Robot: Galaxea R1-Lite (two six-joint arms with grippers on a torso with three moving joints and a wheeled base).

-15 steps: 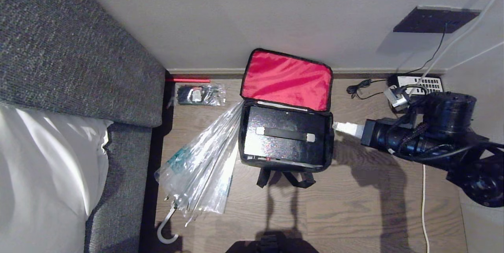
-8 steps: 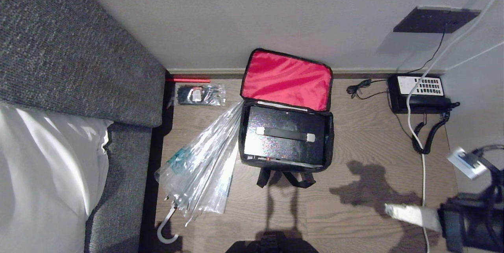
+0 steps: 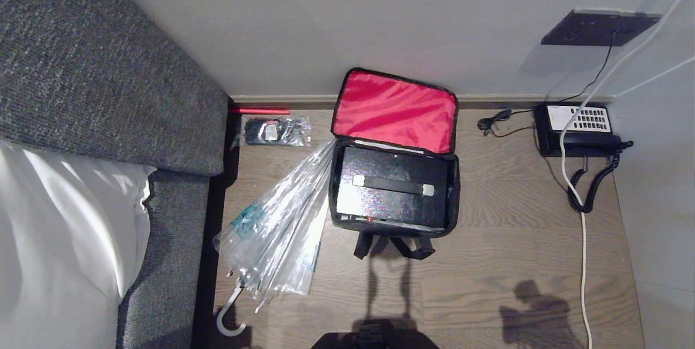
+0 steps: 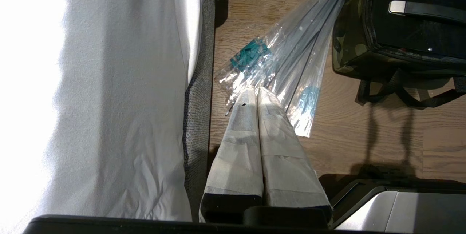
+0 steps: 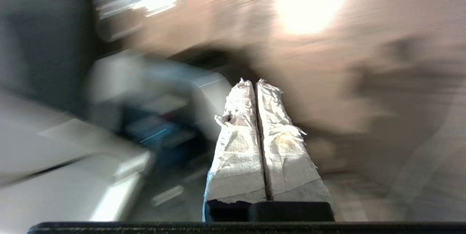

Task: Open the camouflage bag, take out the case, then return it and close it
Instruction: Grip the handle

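Case (image 3: 392, 189) lies inside open camouflage bag (image 3: 395, 162), apart from right gripper (image 5: 255, 82), fingers pressed together

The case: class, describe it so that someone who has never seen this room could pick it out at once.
Find the grey sofa, then the open camouflage bag by the wall, its red flap raised. The case lies flat inside. Unlike the clear umbrella beside it, it is glossy black with a black handle on pale mounts.
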